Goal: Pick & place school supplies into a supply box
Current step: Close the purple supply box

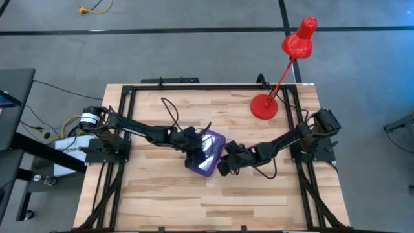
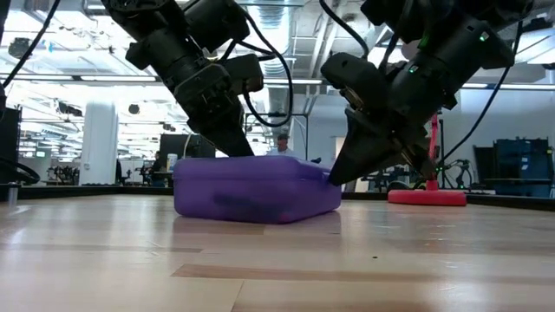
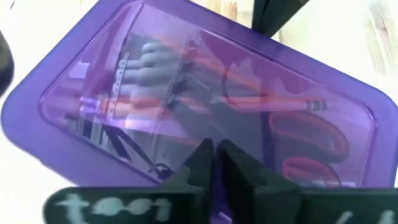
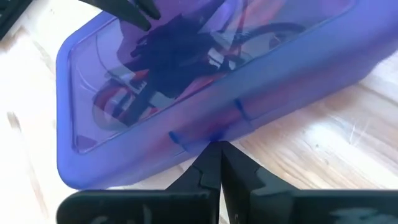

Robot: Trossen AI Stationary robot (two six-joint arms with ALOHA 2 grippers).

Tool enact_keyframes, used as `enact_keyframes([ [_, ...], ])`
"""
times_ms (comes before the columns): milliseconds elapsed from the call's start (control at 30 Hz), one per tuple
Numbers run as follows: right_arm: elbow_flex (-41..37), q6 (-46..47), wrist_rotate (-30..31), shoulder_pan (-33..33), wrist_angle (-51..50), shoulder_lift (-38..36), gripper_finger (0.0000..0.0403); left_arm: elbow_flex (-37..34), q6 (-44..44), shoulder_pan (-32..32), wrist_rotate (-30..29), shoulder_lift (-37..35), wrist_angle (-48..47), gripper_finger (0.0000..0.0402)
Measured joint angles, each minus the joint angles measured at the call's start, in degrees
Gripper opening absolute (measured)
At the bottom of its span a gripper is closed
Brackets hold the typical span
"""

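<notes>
Purple supply box point(image 1: 208, 154) lies shut on the counter point(image 1: 162, 194), pressed from two sides.

Through the box's clear lid, orange pencils point(image 3: 273, 102), red-handled scissors point(image 3: 314, 134) and dark pens show packed inside, so the filling looks done and the arms seem to be seating the lid. The left gripper point(image 3: 214, 155), fingers pinched together on nothing, bears down on the box's lid; the right gripper point(image 4: 214, 158), likewise closed and empty, noses against the box's long side wall, probably to steady it. A red desk lamp point(image 1: 284, 65) stands well apart from the box, at the counter's far edge.
</notes>
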Motion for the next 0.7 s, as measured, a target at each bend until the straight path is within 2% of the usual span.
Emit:
enact_keyframes([
  [200, 0.0, 0.3, -1.1, -1.3, 2.2, 2.0, 0.0, 0.0, 0.2, 0.0, 0.3, 0.0, 0.0, 0.0002],
  [400, 0.3, 1.7, -3.2, -1.6, 9.1, 6.9, 0.0, 0.1, 0.2, 0.0, 1.8, 1.9, -0.2, 0.0],
  [533, 0.7, 4.1, -1.3, -0.4, 7.6, 7.4, 0.0, 0.1, -0.5, -0.2, 2.5, 2.6, -0.8, 0.0],
  [700, 1.0, 7.6, 1.4, 1.2, 1.8, 5.3, 0.0, 0.0, -0.5, -0.5, 0.1, 0.5, -0.6, 0.0],
])
